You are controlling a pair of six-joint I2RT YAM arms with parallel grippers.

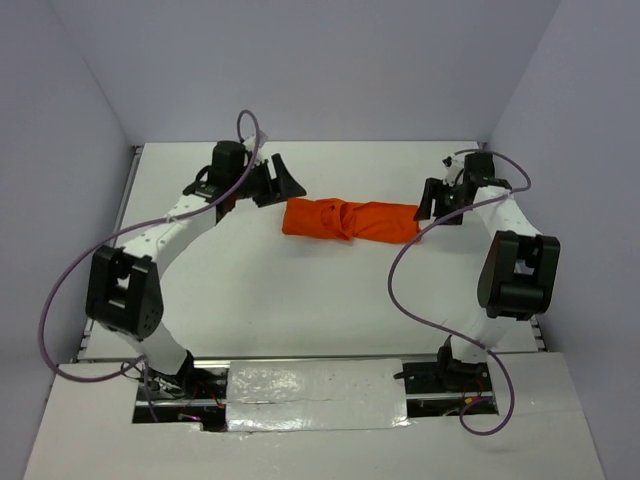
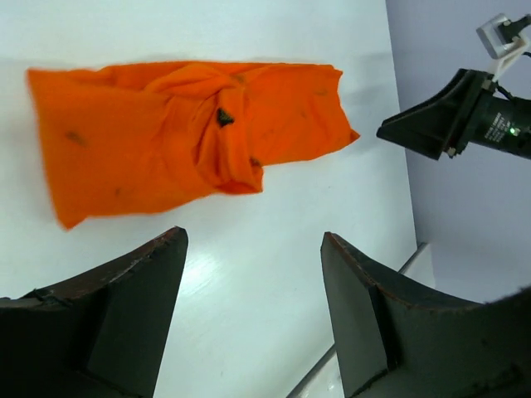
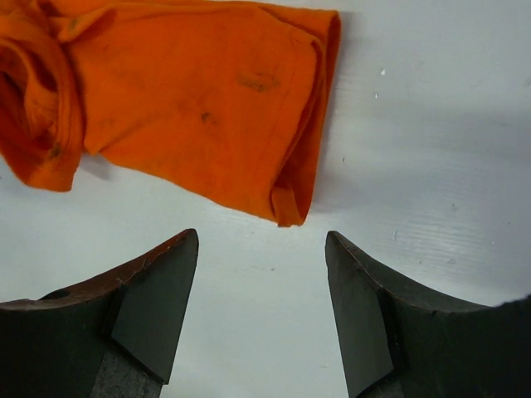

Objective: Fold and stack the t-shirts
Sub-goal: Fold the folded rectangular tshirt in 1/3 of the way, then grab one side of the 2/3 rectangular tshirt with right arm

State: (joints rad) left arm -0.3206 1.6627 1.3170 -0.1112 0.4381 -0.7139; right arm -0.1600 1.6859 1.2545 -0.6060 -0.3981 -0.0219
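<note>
Right wrist view: t-shirt (image 3: 191, 99) runs off the top and left edges, so I only get one end of it. Left wrist view: my right gripper (image 2: 398, 131) is clipped by the right edge, and my left gripper (image 2: 253, 240) runs off the bottom. Shirt is bunched, sleeves and collar buried in the folds. Cloth has dark specks: stain or hole, can't tell.
</note>
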